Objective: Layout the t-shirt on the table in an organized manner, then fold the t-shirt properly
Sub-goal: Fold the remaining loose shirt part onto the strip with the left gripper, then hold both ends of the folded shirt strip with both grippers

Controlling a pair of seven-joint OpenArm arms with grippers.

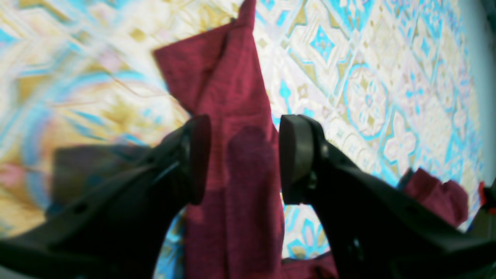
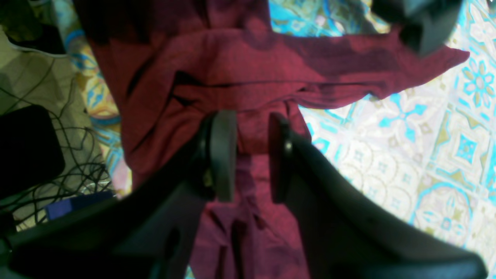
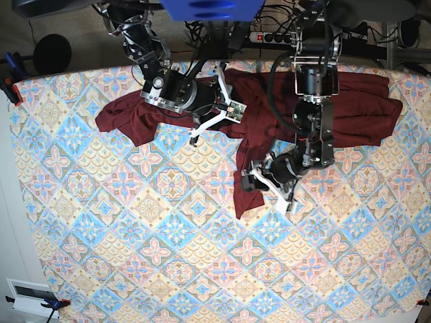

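Observation:
The dark maroon t-shirt (image 3: 357, 108) lies crumpled along the far side of the table (image 3: 168, 235), with one sleeve out to the left and a narrow strip trailing toward the middle. My left gripper (image 3: 268, 188) hovers at that strip. In the left wrist view, the left gripper (image 1: 246, 155) stands open, the t-shirt (image 1: 232, 77) running under the gap between its pads. My right gripper (image 3: 219, 111) is over the bunched middle of the shirt. The right wrist view shows the right gripper (image 2: 252, 155) open, its pads apart over a fold of the t-shirt (image 2: 240, 62).
Cables and a power strip (image 3: 269, 37) lie on the floor beyond the table's far edge. A red clamp (image 3: 8, 87) grips the left edge. Loose wires and a black object (image 2: 31, 147) sit off the table beside the shirt. Patterned table (image 1: 368, 97) extends to the front.

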